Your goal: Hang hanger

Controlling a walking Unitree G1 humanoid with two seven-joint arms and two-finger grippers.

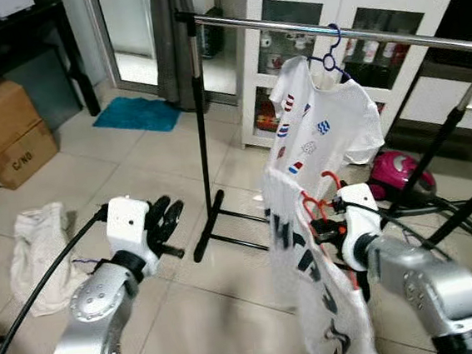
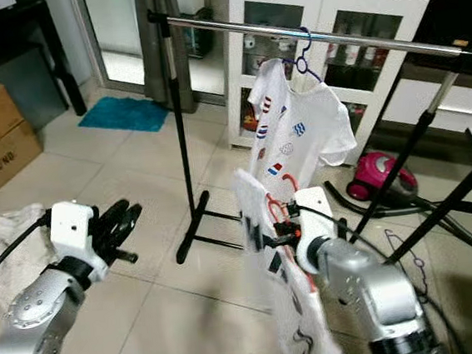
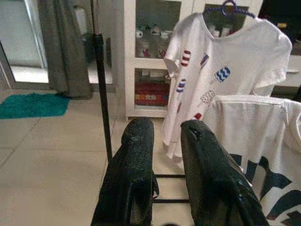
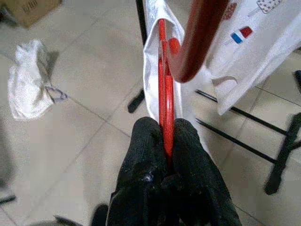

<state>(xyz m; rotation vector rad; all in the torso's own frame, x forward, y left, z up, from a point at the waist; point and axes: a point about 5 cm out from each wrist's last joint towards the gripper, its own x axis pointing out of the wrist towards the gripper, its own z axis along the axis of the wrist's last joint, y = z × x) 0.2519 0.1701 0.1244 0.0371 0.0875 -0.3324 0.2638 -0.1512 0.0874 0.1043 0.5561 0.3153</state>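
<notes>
1. the right gripper [image 4: 165, 141] is clamped on the red hanger [image 4: 163, 101]; in the right wrist view the two black fingers [image 4: 141, 155] press on either side of the thin red bar, with the hanger's hook curving above them.
2. the red hanger carries a white shirt with dark lettering [image 1: 313, 287], which droops from the gripper toward the floor at about 6 o'clock in the left eye view.
3. this hanger sits below the clothes rail [image 1: 305, 30], apart from it; its hook is not on the bar.
4. on the rail, at about 1 o'clock from the held hanger, a blue hanger [image 1: 334, 46] bears a white t-shirt with small coloured prints [image 1: 323, 127]. the lower hem of that shirt appears just beside the held shirt, though i cannot tell whether they touch.
5. the left gripper [image 1: 166, 219] is raised at about 9 o'clock from the held shirt, well apart from it, gripping nothing; in the left wrist view its fingers [image 3: 134, 174] stand a narrow gap apart.
6. a crumpled white cloth [image 1: 41, 254] lies on the tiled floor [image 1: 135, 170] at 9 o'clock, beyond the left arm.
7. cardboard boxes [image 1: 2, 133] stand at 10 o'clock, a teal mat [image 1: 140, 113] at 11 o'clock, a white glass-door cabinet [image 1: 329, 17] behind the rail, and a pink vacuum cleaner [image 1: 399, 174] at 3 o'clock.
</notes>
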